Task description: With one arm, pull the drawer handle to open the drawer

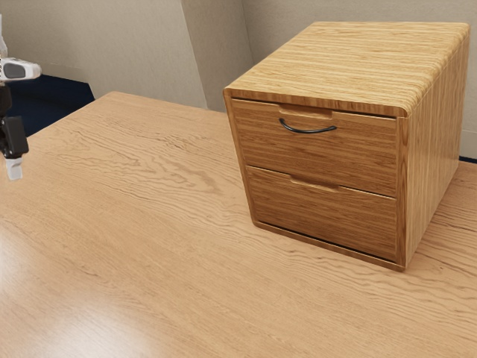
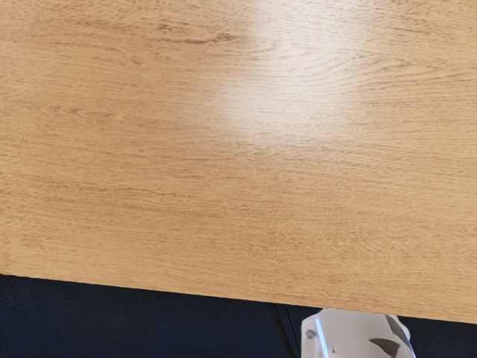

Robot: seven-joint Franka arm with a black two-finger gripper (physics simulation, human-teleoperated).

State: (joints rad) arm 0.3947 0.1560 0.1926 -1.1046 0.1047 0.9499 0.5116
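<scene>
End effector (image 1: pixel 13 165): at the exterior view's left edge above the worktop (image 1: pixel 149 246), opening unreadable, apparently empty; well apart from the black handle (image 1: pixel 308 129) on the shut upper drawer (image 1: pixel 328 153); approach level, straddle the bar, pull straight out.

The black tool (image 1: pixel 13 165) is seen at the exterior view's far left edge, pointed straight down, partly cropped.

A wooden table (image 1: pixel 149 246) with wavy grain spreads under the claw (image 1: pixel 13 170) and far out ahead of it, a pale sheen on its top. Close by the claw, past the table's edge, lies dark blue floor (image 1: pixel 52 101); beige walls (image 1: pixel 112 37) rise beyond
</scene>
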